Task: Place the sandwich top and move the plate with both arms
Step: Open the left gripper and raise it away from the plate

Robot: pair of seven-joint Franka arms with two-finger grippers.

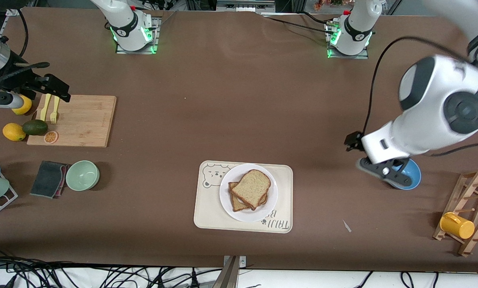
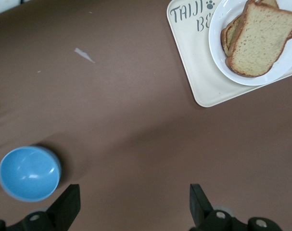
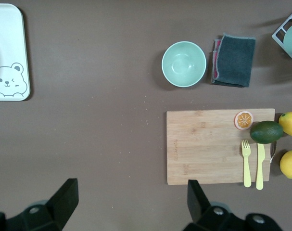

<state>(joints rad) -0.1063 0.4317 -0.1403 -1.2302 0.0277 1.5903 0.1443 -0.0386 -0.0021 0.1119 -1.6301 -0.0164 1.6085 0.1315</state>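
Note:
The sandwich top (image 1: 252,185), a plain brown bread slice, lies on a lower slice on the white plate (image 1: 227,199). The plate sits on a beige bear tray (image 1: 207,218). The left wrist view shows the slice (image 2: 261,41), the plate (image 2: 218,45) and the tray (image 2: 196,77). My left gripper (image 1: 383,170) is open and empty above the table beside a blue bowl (image 1: 412,176), toward the left arm's end, well apart from the tray; it shows open in its wrist view (image 2: 133,204). My right gripper (image 1: 57,89) is open and empty over the table beside a wooden cutting board (image 1: 81,120); it shows open in its wrist view (image 3: 130,199).
On the board lie a yellow fork (image 3: 246,161), a knife (image 3: 260,166), an orange slice (image 3: 244,120) and an avocado (image 3: 266,132); lemons (image 3: 291,123) lie beside it. A green bowl (image 1: 82,175) and grey cloth (image 1: 47,179) lie nearer the camera. A wooden rack with a yellow cup (image 1: 457,225) stands at the left arm's end.

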